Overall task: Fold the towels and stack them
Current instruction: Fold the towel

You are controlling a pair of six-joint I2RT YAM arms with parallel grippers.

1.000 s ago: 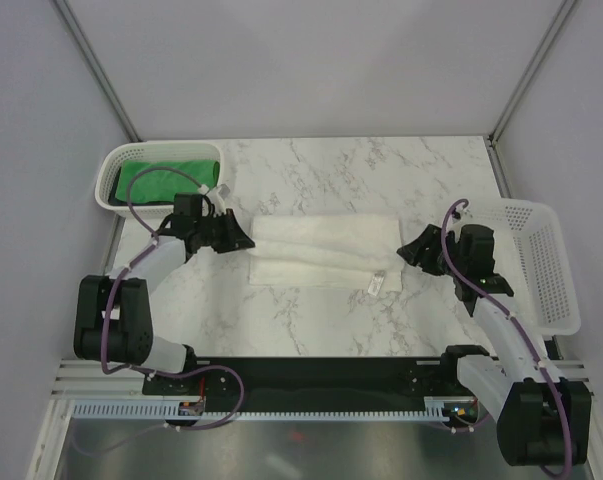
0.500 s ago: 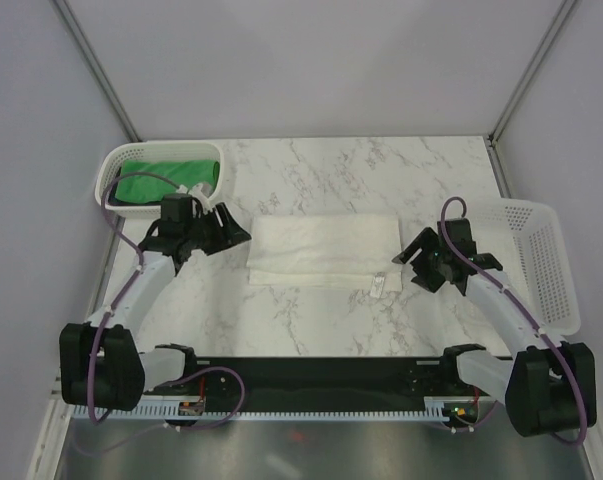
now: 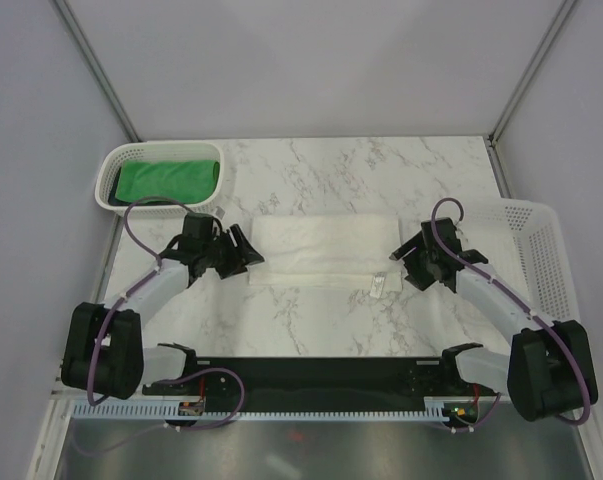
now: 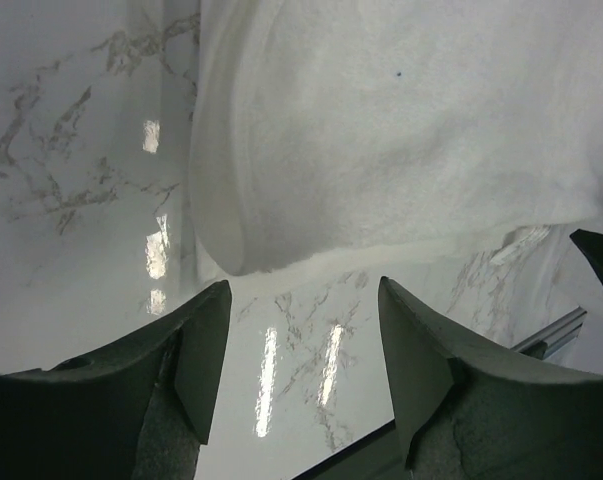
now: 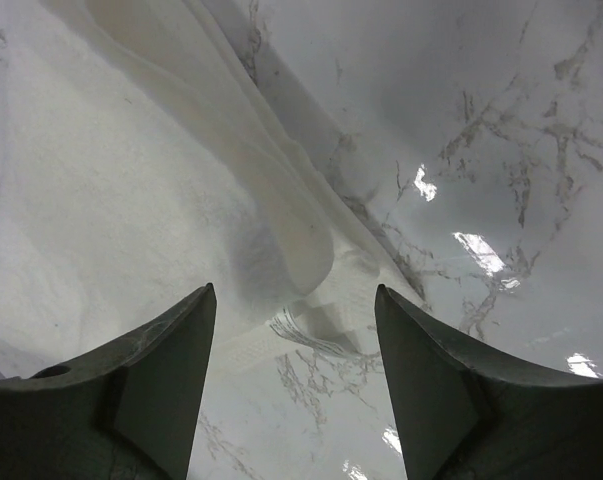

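- Top view: the white towel [image 3: 326,248] lies folded into a long flat band in the middle of the marble table [image 3: 331,170], its long sides running from nine o'clock to three o'clock.
- Top view: a small label [image 3: 379,285] sticks out from the towel's five o'clock corner.
- Top view: the left gripper [image 3: 249,256] sits at the towel's nine o'clock end and the right gripper [image 3: 401,256] at its three o'clock end, both low over the table.
- Top view: the green towel [image 3: 169,180] lies folded inside the left basket [image 3: 109,190] at the table's ten o'clock corner (a dark strip shows along its edge, but what it is cannot be told).
- Top view: the right basket [image 3: 551,300] stands at the table's three o'clock edge.
- Left wrist view: the left gripper [image 4: 306,350] has its two fingers [image 4: 196,365] standing apart with only bare marble between them.
- Left wrist view: the rounded folded corner of the white towel [image 4: 401,130] lies just beyond the tips toward twelve o'clock, not gripped.
- Right wrist view: the right gripper [image 5: 293,360] is also spread, fingers [image 5: 166,380] wide of each other.
- Right wrist view: the white towel [image 5: 111,200] fills the ten o'clock side, and its thin hem with the label runs down onto the marble between the tips, lying loose and not pinched.
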